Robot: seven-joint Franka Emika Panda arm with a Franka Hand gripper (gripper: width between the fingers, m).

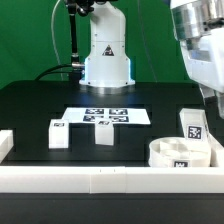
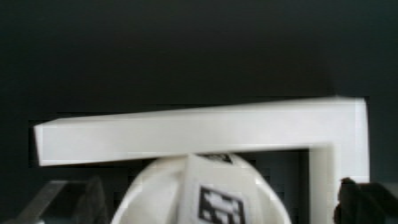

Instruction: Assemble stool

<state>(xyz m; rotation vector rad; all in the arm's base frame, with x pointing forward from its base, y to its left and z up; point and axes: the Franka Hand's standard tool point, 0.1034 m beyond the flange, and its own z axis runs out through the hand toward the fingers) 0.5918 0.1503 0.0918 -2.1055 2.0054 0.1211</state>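
Stool seat (image 1: 165, 151) sits against the border rail (image 1: 100, 180), likely for bracing, while released jaws hang clear of an upright leg (image 1: 192, 124)

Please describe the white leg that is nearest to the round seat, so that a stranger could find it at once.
On the black table, find the round shallow white plastic seat at the exterior view's right. In its back right part stands a short blocky white plastic leg with a black-and-white square tag. The other two white legs lie apart, in front of the marker board.
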